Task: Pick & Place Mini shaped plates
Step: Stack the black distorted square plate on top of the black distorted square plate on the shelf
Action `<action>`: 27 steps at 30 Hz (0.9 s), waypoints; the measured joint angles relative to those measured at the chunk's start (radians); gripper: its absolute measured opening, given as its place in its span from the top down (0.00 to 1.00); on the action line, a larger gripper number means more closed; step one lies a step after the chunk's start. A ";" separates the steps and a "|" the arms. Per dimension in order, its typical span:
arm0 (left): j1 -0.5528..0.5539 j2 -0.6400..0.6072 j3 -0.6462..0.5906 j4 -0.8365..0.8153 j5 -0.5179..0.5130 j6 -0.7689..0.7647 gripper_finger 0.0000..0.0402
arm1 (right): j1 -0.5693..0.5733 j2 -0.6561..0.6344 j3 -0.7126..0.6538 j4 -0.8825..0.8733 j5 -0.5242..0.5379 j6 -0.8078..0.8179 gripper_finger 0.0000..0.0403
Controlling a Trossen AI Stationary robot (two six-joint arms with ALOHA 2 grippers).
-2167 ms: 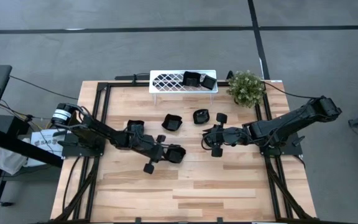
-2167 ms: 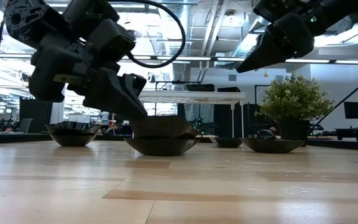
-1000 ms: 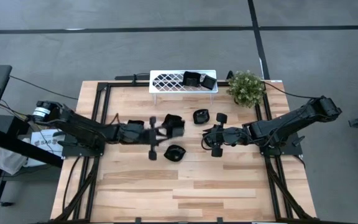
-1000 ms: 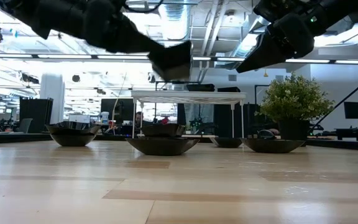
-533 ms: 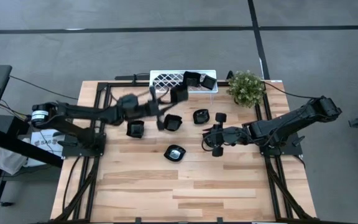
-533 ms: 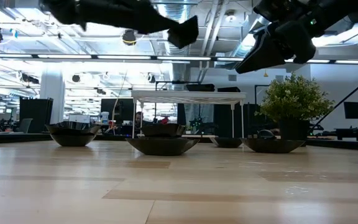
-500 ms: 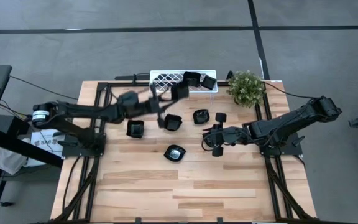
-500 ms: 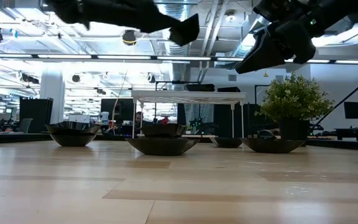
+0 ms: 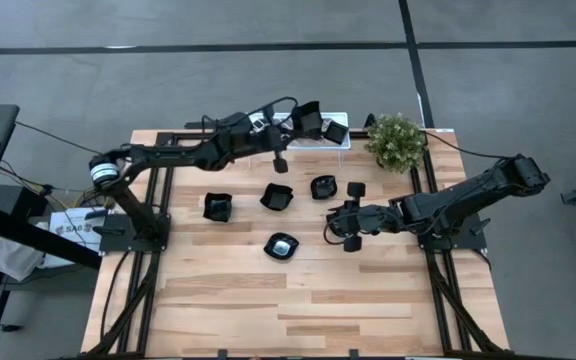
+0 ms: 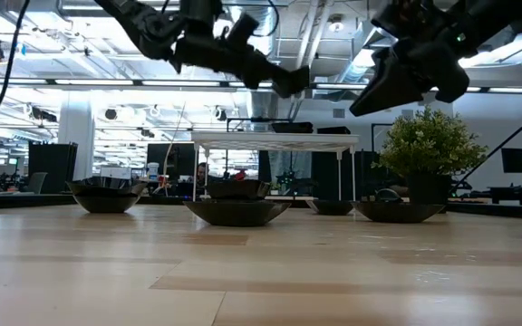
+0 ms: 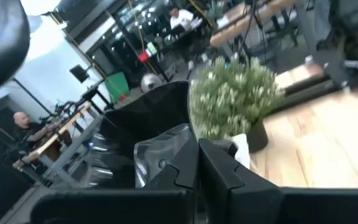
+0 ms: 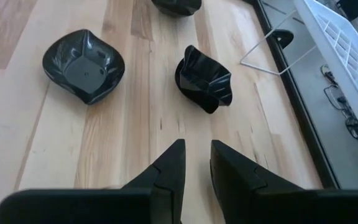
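The left hand is over the white lattice rack at the table's far edge, clenched on the rim of a mini plate.

High view: a second ago this hand was low over the table's middle with the plate; it has since swung up and across to the rack. I judge the carry nearly complete and the release as the next step. Another black plate already sits at the rack's right end, just beside the carried one. Five plates remain on the table: a left plate, a middle plate, a far plate, a near plate and one under the right hand. The right hand waits well above the table, right of the near plate; its fingers stand slightly apart, grasping nothing.

Low view: the left hand hangs above the rack top, clear of it. The carried plate cannot be separated from the dark fingers here.

Left wrist view: the carried plate stands on edge, its hollow facing the camera and its rim pinched between the fingers. It is squarish, so I cannot name a long axis. The potted plant is beyond it.

Right wrist view: the fingers show a narrow gap. Three plates lie on the table ahead, all hollow-up.
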 joint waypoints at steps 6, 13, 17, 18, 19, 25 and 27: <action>0.028 0.036 0.000 0.002 0.001 -0.001 0.98 | 0.000 0.000 0.000 -0.013 0.000 0.000 0.82; 0.026 0.062 -0.003 -0.019 0.040 0.025 0.96 | 0.000 0.000 0.000 -0.015 0.000 0.000 0.82; 0.026 0.062 -0.004 -0.024 0.040 0.025 0.96 | 0.000 0.000 0.000 -0.020 0.000 0.001 0.82; 0.026 0.062 -0.004 -0.024 0.040 0.025 0.96 | 0.000 0.000 0.000 -0.020 0.000 0.001 0.82; 0.026 0.062 -0.004 -0.025 0.040 0.025 0.96 | 0.000 0.000 0.000 -0.021 0.000 0.001 0.82; 0.031 0.062 -0.004 -0.038 0.037 0.025 0.92 | 0.000 0.000 0.000 -0.027 0.000 0.003 0.82; 0.031 0.062 -0.004 -0.037 0.036 0.025 0.90 | 0.000 0.000 0.000 -0.028 0.000 0.003 0.82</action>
